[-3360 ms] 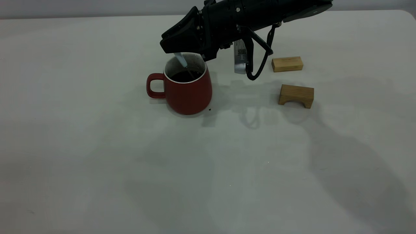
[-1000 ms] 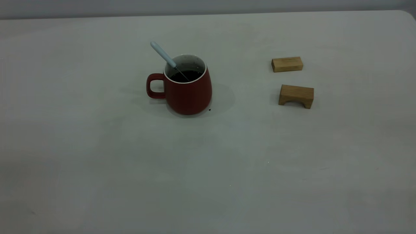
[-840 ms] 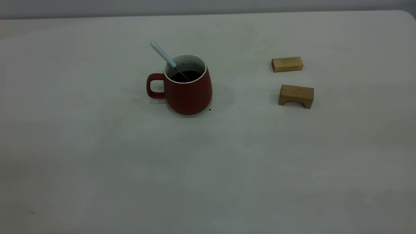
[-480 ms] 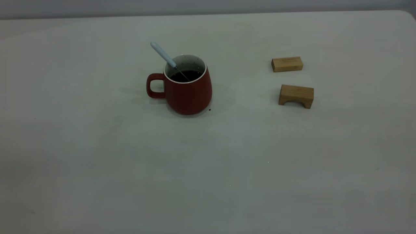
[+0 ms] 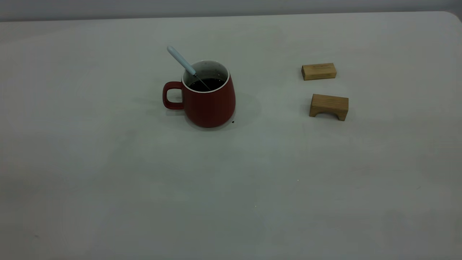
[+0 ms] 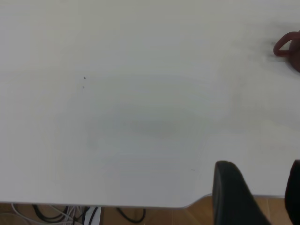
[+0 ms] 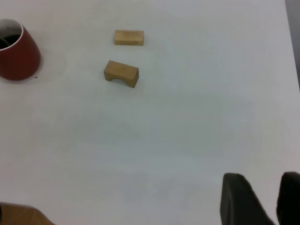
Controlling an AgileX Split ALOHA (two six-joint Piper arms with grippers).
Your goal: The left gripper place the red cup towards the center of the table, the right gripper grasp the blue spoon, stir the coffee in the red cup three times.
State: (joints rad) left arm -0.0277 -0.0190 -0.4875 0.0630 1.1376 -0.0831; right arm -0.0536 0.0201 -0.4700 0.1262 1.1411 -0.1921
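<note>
- Off the table's (image 5: 72, 162) left side, my left gripper (image 6: 255, 197) sits parked above the near edge, out of the exterior view; its two dark fingers stand apart with bare table between them, holding nothing.
- Left of centre, the red cup (image 5: 209, 97) stands upright, handle pointing left, coffee (image 5: 207, 84) dark inside it.
- Leaning on the cup's left rim, the blue spoon (image 5: 182, 62) rests free, its bowl sunk in the coffee, handle angled up and left.
- Seconds ago my right arm hung over this cup with the spoon pinched; now it is gone from above, so I judge the stirring finished and the task essentially done.
- Well right of the cup, two wooden blocks (image 5: 319, 71) lie untouched.
- Farther right, my right gripper (image 7: 262, 199) is withdrawn over bare table, fingers slightly parted and empty.
</note>
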